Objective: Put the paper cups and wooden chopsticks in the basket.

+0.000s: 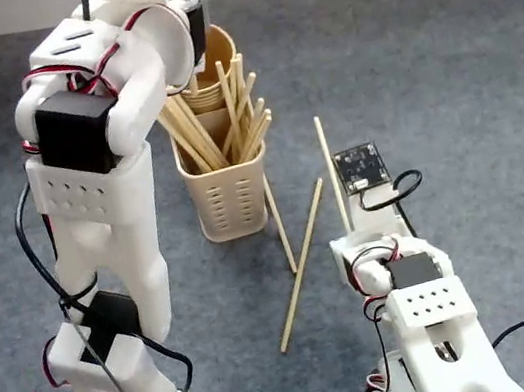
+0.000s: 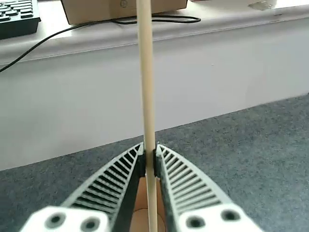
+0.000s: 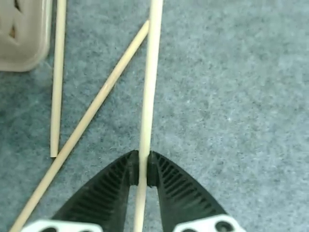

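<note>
The left arm (image 1: 107, 183) covers the basket (image 1: 233, 206) on its nine o'clock side and the paper cups (image 1: 220, 46) from about eleven o'clock, so the cups cannot be counted. The left-held chopstick (image 2: 146, 72), clamped in the left gripper (image 2: 150, 153), runs out of frame at both ends. A brown patch (image 2: 141, 198) between the fingers is perhaps a cup's inside. The right-held chopstick (image 3: 149, 72), pinched in the right gripper (image 3: 142, 164), is likewise cut off at both ends. Seen from above, its six o'clock end goes under the right arm (image 1: 424, 309). The loose chopstick (image 3: 58, 72) and the slanted chopstick (image 3: 96, 106) each lose one end to the frame's edge.
</note>
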